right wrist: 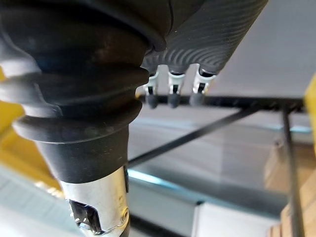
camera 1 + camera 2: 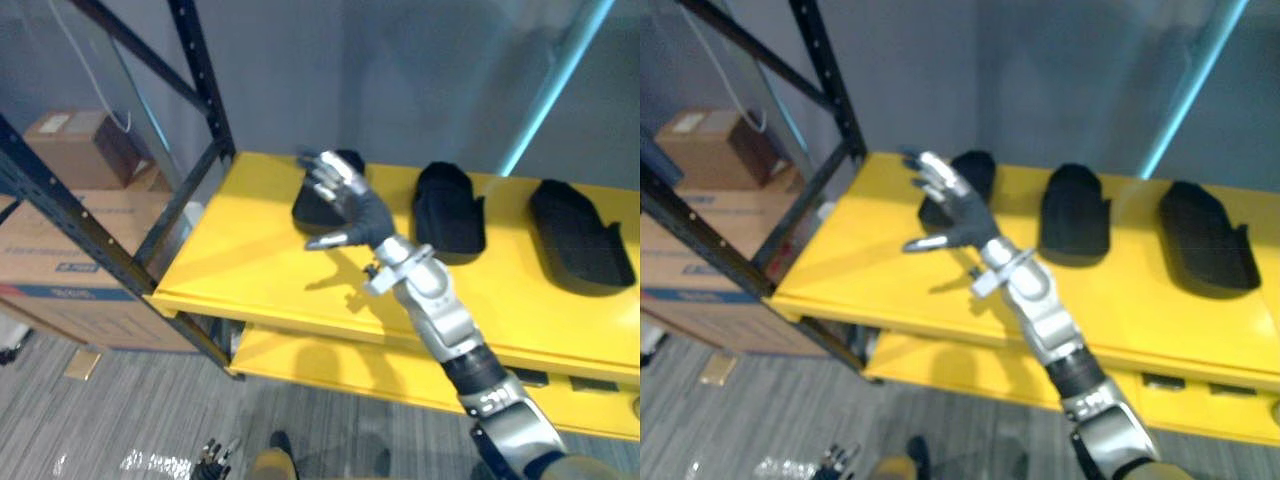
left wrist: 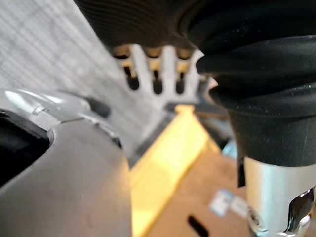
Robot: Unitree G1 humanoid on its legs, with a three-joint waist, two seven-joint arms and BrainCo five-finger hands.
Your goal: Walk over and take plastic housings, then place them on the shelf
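Right robot hand (image 2: 345, 205) raised over the left part of the yellow shelf (image 2: 250, 255), fingers spread wide and thumb out, gripping nothing. Just behind it, partly covered by the fingers, the left plastic housing (image 2: 975, 168), black, lying on the shelf near the back edge. Contact between that hand and the housing impossible to tell. Further along the same shelf, the middle plastic housing (image 2: 450, 208) and the right plastic housing (image 2: 580, 232), each apart from its neighbour, all three in a row with rounded ends toward the grey wall (image 2: 400, 70). Below, a lower yellow shelf (image 2: 320, 365). At the left end, black rack uprights (image 2: 200, 80) with diagonal braces. Beyond them, stacked cardboard boxes (image 2: 70, 240) on the grey carpeted floor (image 2: 120, 410). Left robot hand (image 2: 214, 460) hanging low above that floor, fingers straight and relaxed, holding nothing.
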